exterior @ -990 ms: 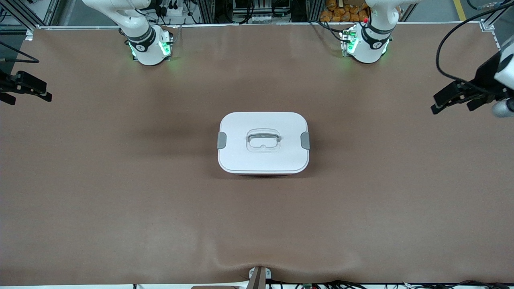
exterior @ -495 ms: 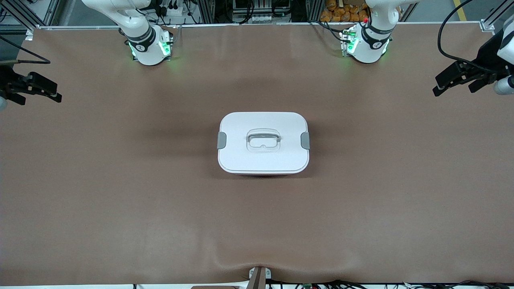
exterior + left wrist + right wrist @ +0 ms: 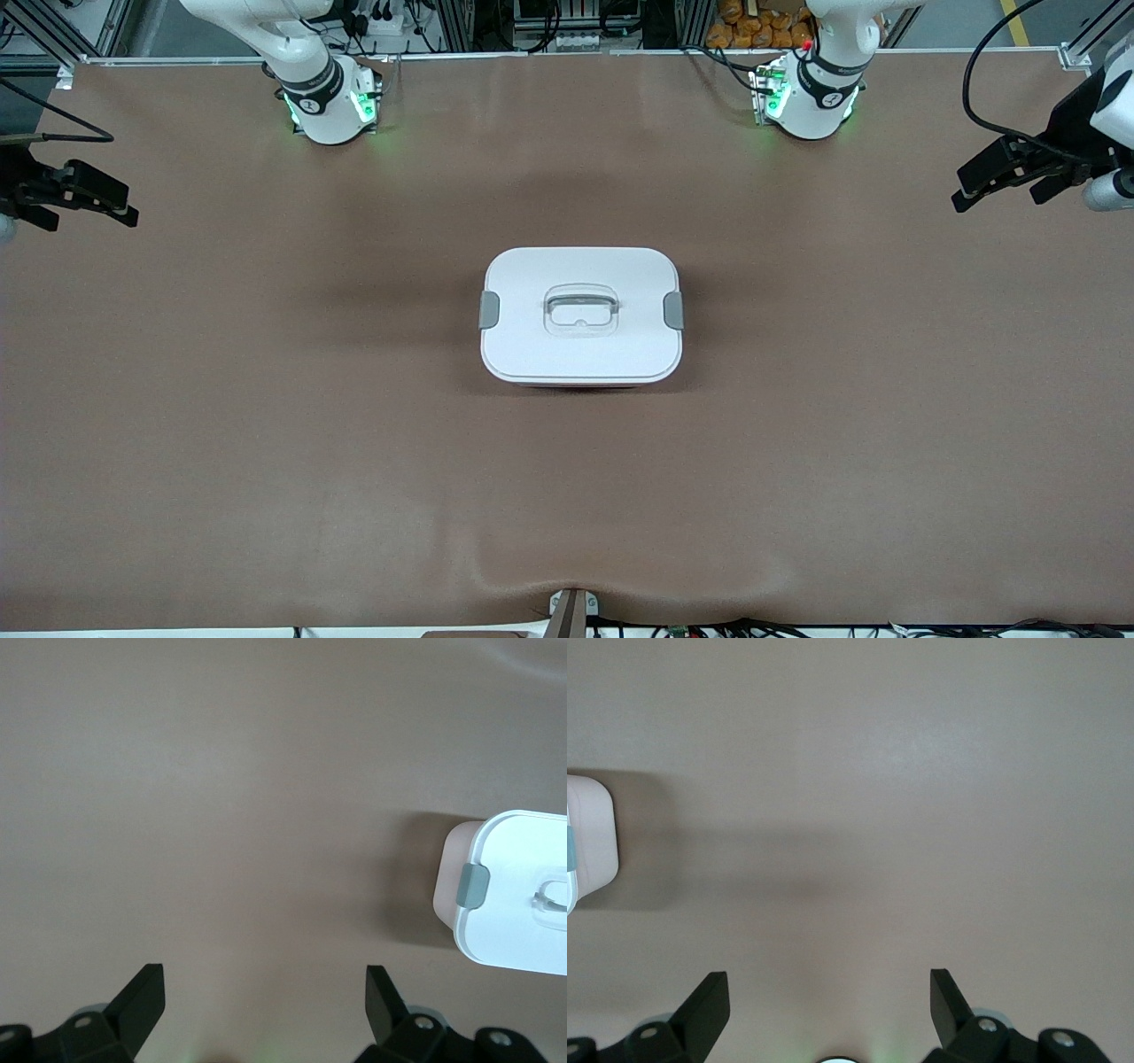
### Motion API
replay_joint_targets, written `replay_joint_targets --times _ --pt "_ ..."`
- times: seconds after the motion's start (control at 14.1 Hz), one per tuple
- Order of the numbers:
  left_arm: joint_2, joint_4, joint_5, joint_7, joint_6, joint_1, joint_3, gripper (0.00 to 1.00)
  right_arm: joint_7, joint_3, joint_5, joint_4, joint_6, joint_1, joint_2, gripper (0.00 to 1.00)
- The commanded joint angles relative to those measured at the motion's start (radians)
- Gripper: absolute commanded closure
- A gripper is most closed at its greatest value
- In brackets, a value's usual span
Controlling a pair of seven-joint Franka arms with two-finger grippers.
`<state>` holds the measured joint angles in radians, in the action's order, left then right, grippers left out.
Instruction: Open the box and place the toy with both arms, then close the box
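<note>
The box (image 3: 581,315) is seen at the middle of the table (image 3: 266,425), resting flat on the brown covering. Its white lid (image 3: 580,310) is seated on the tub, and a grey clip is set at each short side of the lid: one clip (image 3: 489,310) toward the right arm's end of the table, the other clip (image 3: 673,310) toward the left arm's end. A recessed handle (image 3: 580,307) is sunk into the middle of the lid. A thin strip of the pink tub is shown under the lid's edge nearest the front camera, and a pink wall (image 3: 454,877) is also shown in the left wrist view beneath the lid and one grey clip. The toy is not seen in any view.

The left gripper (image 3: 985,182) is held in the air over the table's edge at the left arm's end, well apart from the box. Its jaws are spread wide, with nothing between them; only bare table covering is seen between the two fingers (image 3: 142,997) in the left wrist view.

The right gripper (image 3: 111,204) is held in the air over the table's edge at the right arm's end, likewise well apart from the box. Its jaws are also spread wide and nothing is gripped; a corner of the box (image 3: 589,846) is caught at the margin of the right wrist view
</note>
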<state>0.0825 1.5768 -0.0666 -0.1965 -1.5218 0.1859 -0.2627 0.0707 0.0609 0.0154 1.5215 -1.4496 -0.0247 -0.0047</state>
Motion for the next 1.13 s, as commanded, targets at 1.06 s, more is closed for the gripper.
replay_joint_targets --times 1.06 --pt "-0.015 0.003 0.024 0.025 0.029 -0.180 0.197 0.00 -0.005 0.008 0.011 -0.015 0.012 0.026 0.002 0.00"
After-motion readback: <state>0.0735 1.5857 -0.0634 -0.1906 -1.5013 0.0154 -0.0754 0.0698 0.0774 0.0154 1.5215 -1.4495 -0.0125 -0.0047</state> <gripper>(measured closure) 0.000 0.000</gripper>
